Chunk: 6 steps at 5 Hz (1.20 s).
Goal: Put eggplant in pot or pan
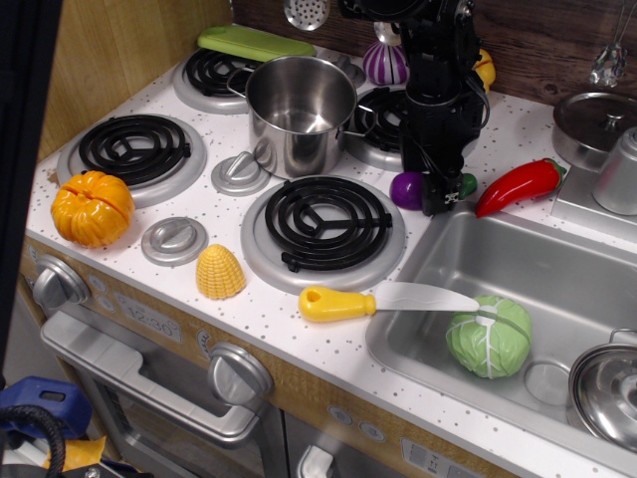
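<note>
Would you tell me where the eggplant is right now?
The eggplant lies on the counter under the gripper, between the front burner and red pepper.

Your 1 black arm comes down near-vertical from the top edge, wrist straight. The black gripper (439, 195) points down at counter level, fingers open around something; exact finger gap can't be read.
</note>
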### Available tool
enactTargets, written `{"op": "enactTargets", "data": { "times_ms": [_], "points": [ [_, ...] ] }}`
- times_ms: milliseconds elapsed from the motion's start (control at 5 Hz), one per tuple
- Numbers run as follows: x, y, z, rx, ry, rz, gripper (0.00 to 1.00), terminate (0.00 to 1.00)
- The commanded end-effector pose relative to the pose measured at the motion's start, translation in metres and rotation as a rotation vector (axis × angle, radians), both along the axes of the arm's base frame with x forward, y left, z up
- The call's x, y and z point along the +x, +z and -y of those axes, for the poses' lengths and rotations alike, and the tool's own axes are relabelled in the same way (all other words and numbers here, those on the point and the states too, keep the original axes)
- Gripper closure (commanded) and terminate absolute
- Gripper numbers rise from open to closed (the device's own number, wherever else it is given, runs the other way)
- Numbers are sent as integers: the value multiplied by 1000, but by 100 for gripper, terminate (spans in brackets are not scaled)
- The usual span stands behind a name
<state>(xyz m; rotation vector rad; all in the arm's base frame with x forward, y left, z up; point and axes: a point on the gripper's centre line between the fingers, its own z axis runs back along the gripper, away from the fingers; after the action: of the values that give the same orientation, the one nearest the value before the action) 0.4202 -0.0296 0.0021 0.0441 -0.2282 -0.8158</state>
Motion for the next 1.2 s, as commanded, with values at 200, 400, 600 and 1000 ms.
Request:
{"op": "enactTargets", "data": {
  "times_ms": [200,400,600,1000],
  "points": [
    [-1,-2,-2,-36,19,15,100,0],
    [-3,-4,1,-52,41,6,100,0],
    [-1,30,10,-47,60,-42,100,0],
    [-24,86,4,41,100,-126,100,0]
  ]
}}
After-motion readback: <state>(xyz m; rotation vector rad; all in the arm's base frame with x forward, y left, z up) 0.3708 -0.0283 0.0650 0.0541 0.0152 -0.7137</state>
